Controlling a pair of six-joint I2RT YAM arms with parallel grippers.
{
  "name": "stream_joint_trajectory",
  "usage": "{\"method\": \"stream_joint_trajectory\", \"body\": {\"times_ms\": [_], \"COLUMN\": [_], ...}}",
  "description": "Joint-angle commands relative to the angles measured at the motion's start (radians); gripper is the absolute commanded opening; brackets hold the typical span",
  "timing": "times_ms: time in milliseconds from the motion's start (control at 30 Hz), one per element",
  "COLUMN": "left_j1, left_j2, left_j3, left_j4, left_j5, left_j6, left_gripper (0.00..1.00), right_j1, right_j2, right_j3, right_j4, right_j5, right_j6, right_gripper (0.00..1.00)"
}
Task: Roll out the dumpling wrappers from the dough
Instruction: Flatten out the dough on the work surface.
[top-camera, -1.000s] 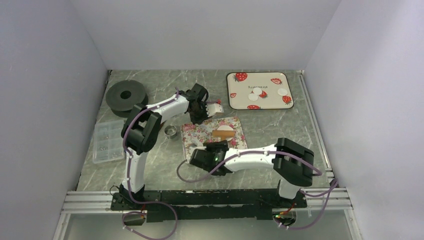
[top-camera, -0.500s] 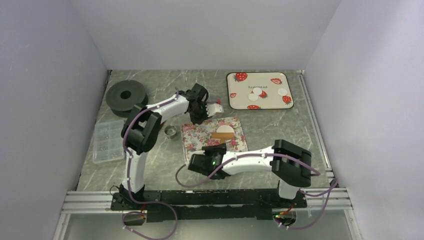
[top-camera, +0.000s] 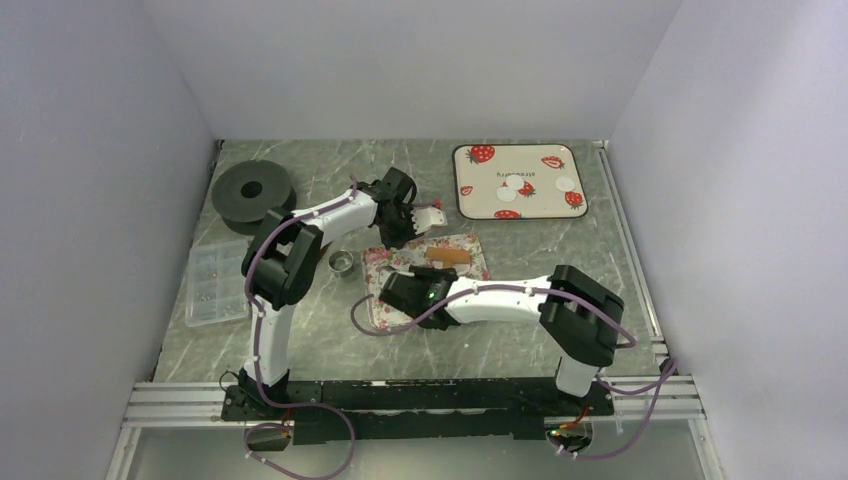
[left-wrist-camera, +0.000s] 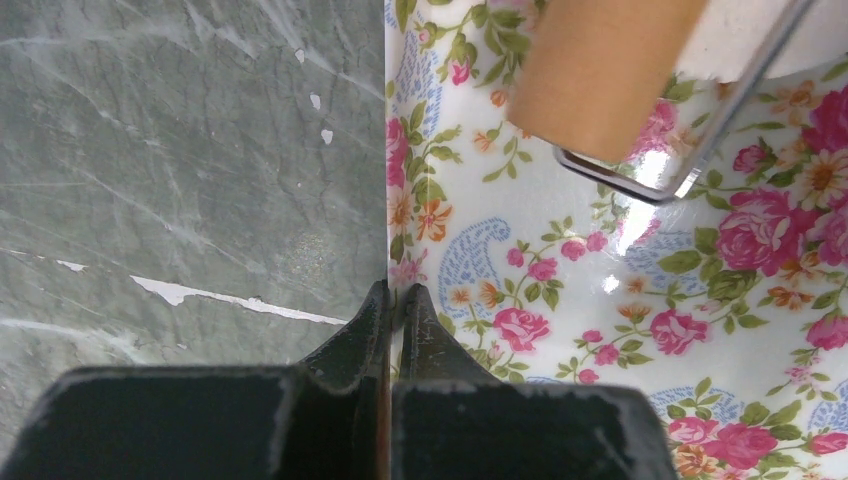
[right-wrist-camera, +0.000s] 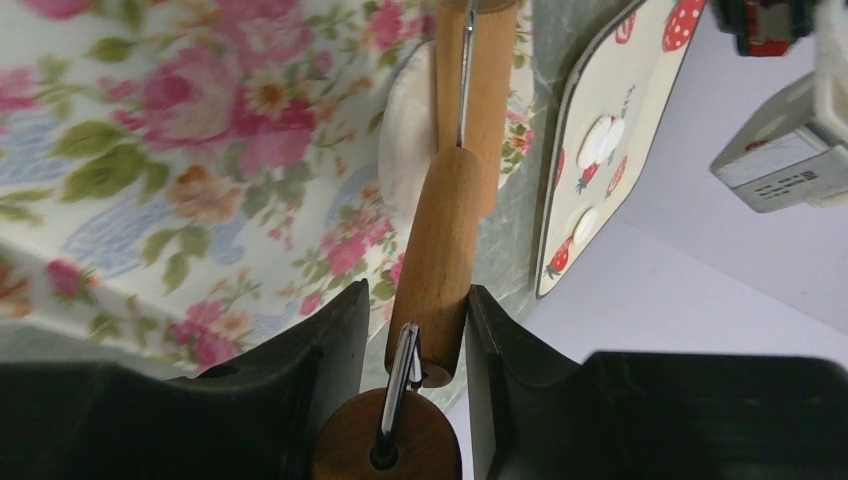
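Observation:
A floral mat (top-camera: 400, 272) lies mid-table. A wooden roller (top-camera: 447, 258) with a metal frame lies on it, over white dough (right-wrist-camera: 403, 150) that peeks out beside the roller head. My right gripper (top-camera: 424, 279) is shut on the roller's wooden handle (right-wrist-camera: 432, 260), one finger on each side. My left gripper (top-camera: 405, 238) is shut on the mat's far left edge (left-wrist-camera: 392, 215), pinning it. Three dumpling wrappers (top-camera: 514, 184) lie on the strawberry tray (top-camera: 478, 205) at the back right. They also show in the right wrist view (right-wrist-camera: 600, 140).
A small metal ring cutter (top-camera: 343, 262) stands left of the mat. A clear plastic box (top-camera: 215, 282) lies at the left edge and a black spool (top-camera: 252, 188) at the back left. Walls close in on three sides.
My right arm has pushed away from the base, moving the roller forward over the dough, which now shows less. The left arm has not moved.

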Motion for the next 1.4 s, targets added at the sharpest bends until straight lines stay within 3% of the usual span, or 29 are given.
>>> {"method": "stream_joint_trajectory", "body": {"times_ms": [0, 200, 367, 500, 767, 967, 1167, 1367], "left_j1": [-0.012, -0.013, -0.01, -0.013, -0.012, -0.012, -0.013, -0.013], "left_j2": [0.125, 0.135, 0.128, 0.122, 0.118, 0.124, 0.122, 0.116], "left_j3": [-0.086, -0.081, -0.082, -0.085, -0.088, -0.084, -0.082, -0.082], "left_j4": [-0.114, -0.114, -0.114, -0.111, -0.109, -0.11, -0.112, -0.114], "left_j5": [-0.018, -0.015, -0.012, -0.011, -0.014, -0.008, -0.008, -0.009], "left_j6": [0.01, 0.008, 0.005, 0.003, 0.006, 0.006, 0.005, 0.004], "left_gripper": [0.0, 0.0, 0.0, 0.0, 0.0, 0.0, 0.0, 0.0], "right_j1": [0.113, 0.185, 0.022, -0.025, 0.183, 0.201, 0.196, 0.157], "right_j2": [0.08, 0.062, 0.108, 0.126, 0.169, 0.077, -0.053, -0.186], "right_j3": [-0.08, -0.039, -0.08, -0.026, 0.034, 0.064, 0.235, 0.403], "right_j4": [-0.143, -0.199, -0.175, -0.187, -0.254, -0.276, -0.394, -0.493], "right_j5": [-0.484, -0.646, -0.597, -0.525, -0.672, -0.748, -0.651, -0.446], "right_j6": [0.128, 0.216, 0.205, 0.216, 0.314, 0.38, 0.366, 0.294], "right_gripper": [0.0, 0.0, 0.0, 0.0, 0.0, 0.0, 0.0, 0.0]}}
